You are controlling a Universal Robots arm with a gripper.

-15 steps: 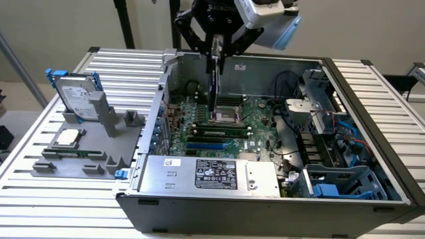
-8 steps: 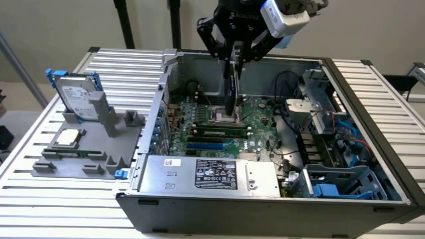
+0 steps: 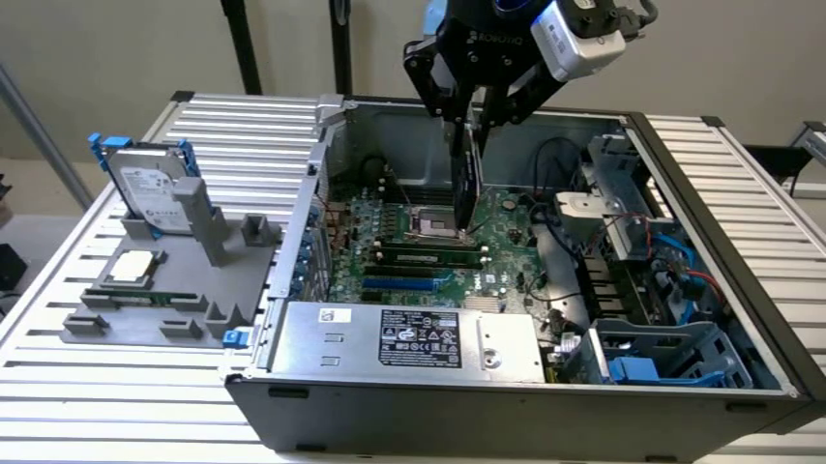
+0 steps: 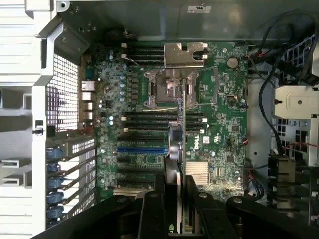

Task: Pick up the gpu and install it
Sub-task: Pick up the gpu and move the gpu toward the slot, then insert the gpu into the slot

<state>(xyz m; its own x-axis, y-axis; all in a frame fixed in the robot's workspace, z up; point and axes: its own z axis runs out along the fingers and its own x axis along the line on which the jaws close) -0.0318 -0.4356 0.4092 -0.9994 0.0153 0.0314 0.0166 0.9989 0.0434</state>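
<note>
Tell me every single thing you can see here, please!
computer case: one, dark grey, open, on the table
table: one, white slats, under everything
motherboard: one, green, inside the case
power supply: one, silver, inside the case
hard drive: one, silver with blue rails, standing in the holder
holder: one, grey, at the exterior view's left of the case
gpu: one, black, hanging upright over the motherboard
fingers: black, shut on the gpu's upper end
</note>
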